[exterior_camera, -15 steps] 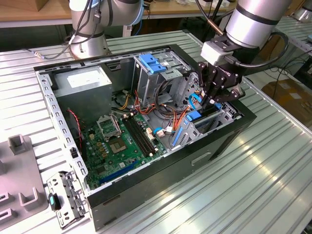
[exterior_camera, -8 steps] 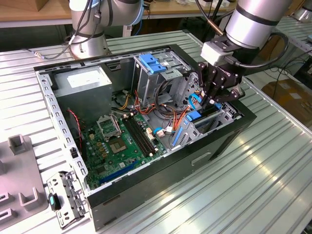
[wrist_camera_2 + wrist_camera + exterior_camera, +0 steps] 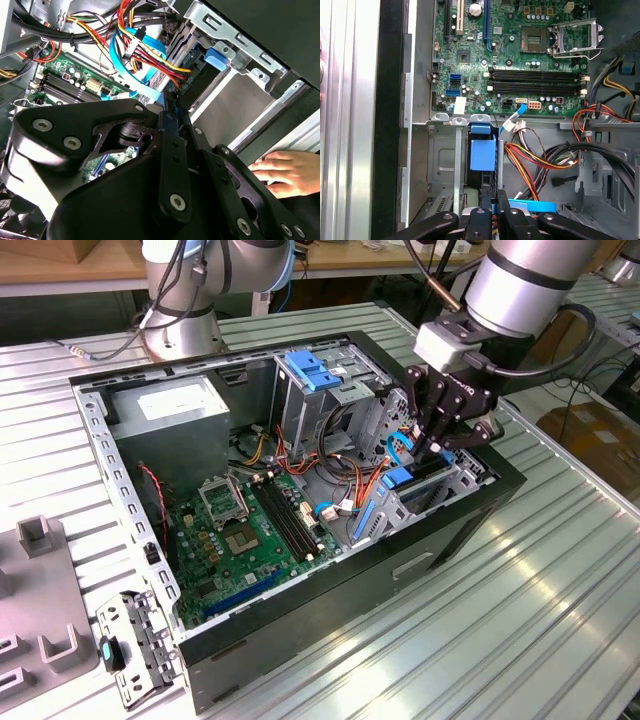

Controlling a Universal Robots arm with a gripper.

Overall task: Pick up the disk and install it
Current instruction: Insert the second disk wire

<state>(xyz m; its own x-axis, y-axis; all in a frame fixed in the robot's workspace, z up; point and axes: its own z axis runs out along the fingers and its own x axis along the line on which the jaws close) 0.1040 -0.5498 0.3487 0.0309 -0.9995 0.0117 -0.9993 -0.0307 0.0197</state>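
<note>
- Farthest from the hand [image 3: 437,448], off to the exterior view's left: grey fixture blocks [image 3: 42,625] and a loose metal bracket [image 3: 135,645], parked on the worktop [image 3: 520,640] outside the work.
- Nearer, the open computer case [image 3: 300,590], laid on its side, likely so the drive bays can be reached from above.
- Inside, well apart from the hand: grey power supply box [image 3: 175,410], green motherboard [image 3: 250,520], and beyond those a blue latch plate [image 3: 315,370] atop the upper cage.
- Just beside the hand: a bundle of red, yellow and orange cables [image 3: 345,465], sagging across the case floor clear of the bay mouth.
- Hand itself lowered into the drive bay at the case's corner; fingers drawn together in both wrist views [image 3: 492,212] [image 3: 167,102]. Cannot tell whether anything is pinched between them.
- Directly under the fingertips: the disk [image 3: 428,468], dark body down in the bay, blue rail showing; seemingly seated or nearly so.
- Past the hand, outside the case wall: a person's fingers [image 3: 280,170] resting by the case, perhaps steadying it.
- Underneath everything, a ribbed, shiny metal worktop; behind, a second robot base [image 3: 180,330], wooden benches, a cardboard box [image 3: 590,430] on the floor.
</note>
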